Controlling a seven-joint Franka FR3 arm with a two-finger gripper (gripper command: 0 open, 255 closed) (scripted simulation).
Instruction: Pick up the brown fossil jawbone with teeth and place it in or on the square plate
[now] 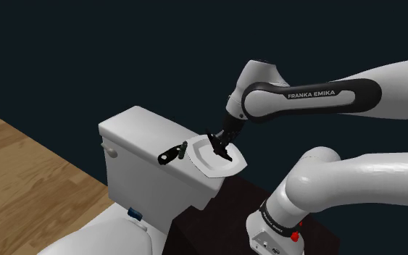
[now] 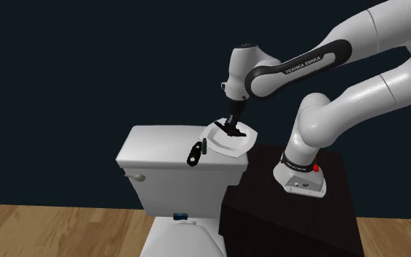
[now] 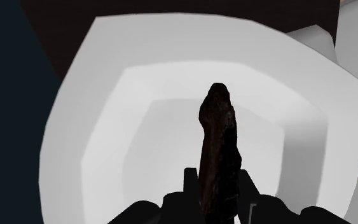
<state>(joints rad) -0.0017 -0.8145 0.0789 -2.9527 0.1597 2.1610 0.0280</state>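
Note:
My black gripper (image 3: 217, 186) is shut on the dark brown jawbone (image 3: 219, 143), which sticks out lengthwise from between the fingers. It hangs over the middle of the white square plate (image 3: 101, 127). The plate (image 1: 227, 166) lies on the lid of a white toilet tank and juts past the lid's edge toward the stand. In the shoulder view the gripper (image 1: 220, 145) points down into the plate's hollow. The second exterior view has the gripper (image 2: 233, 130) low over the plate (image 2: 244, 146). Whether the bone touches the plate I cannot tell.
A small black object (image 1: 171, 153) lies on the tank lid (image 1: 137, 127) just beside the plate, on the shoulder view's left. The toilet bowl (image 1: 108, 235) is below, over a wooden floor (image 1: 21, 174). The dark stand (image 2: 298, 212) is close to the tank.

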